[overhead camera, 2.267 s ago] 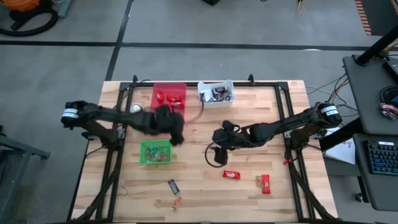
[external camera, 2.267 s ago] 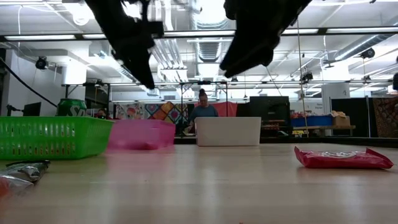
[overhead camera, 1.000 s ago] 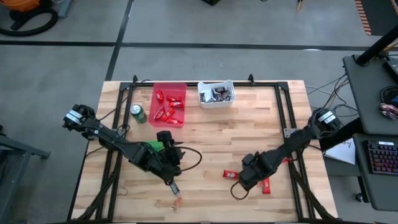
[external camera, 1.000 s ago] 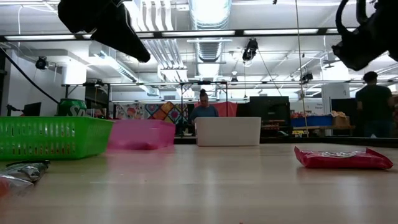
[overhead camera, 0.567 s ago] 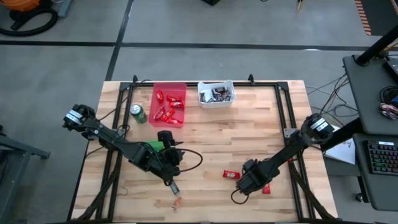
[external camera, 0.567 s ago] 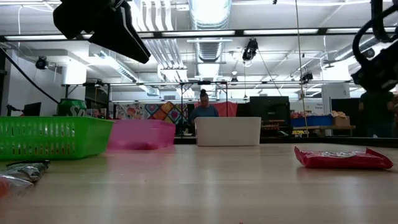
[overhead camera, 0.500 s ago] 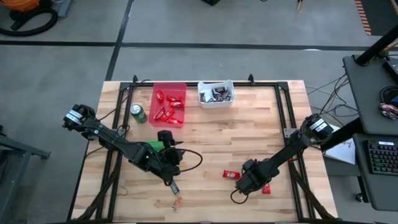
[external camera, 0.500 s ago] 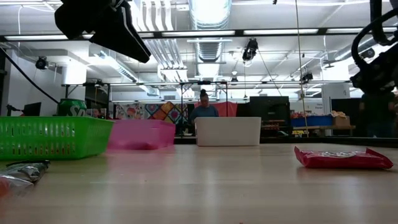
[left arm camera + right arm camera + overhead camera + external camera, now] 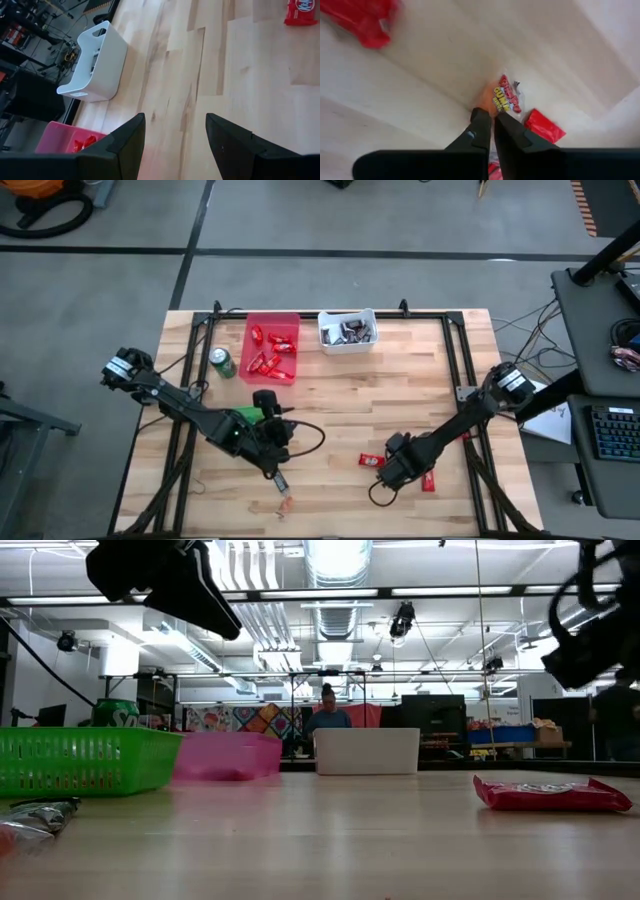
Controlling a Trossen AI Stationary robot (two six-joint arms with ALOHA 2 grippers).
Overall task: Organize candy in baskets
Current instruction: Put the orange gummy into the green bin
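Observation:
My right gripper (image 9: pixel 491 116) points down near the table's front right and is shut at a small mixed-colour wrapped candy (image 9: pixel 507 99) that lies on the wood. Beside it lies a red piece (image 9: pixel 545 126). A red bar (image 9: pixel 372 461) lies just left of that gripper. My left gripper (image 9: pixel 175 135) hangs open above the table, right of the green basket (image 9: pixel 245 417). A dark mini bar (image 9: pixel 279 478) and a small piece (image 9: pixel 285 503) lie near it. The red basket (image 9: pixel 272 345) and the white basket (image 9: pixel 347 330) hold candy at the far edge. My right gripper comes from above, pointing down, and its shut fingertips (image 9: pixel 482 114) meet at the candy's orange wrapper end (image 9: pixel 486 102). The fingertips hide how much of the wrapper lies between them. The candy rests flat on the table.
A green soda can (image 9: pixel 222 363) stands left of the red basket. Another red bar (image 9: pixel 428 480) lies partly under my right arm. Bare wood spreads across the table's middle (image 9: pixel 380 400). Black frame rails (image 9: pixel 455 350) run along both sides.
My right gripper has sunk toward the table and moved far toward the near edge and to the right, beside the red bar. The candy on the table has kept its place.

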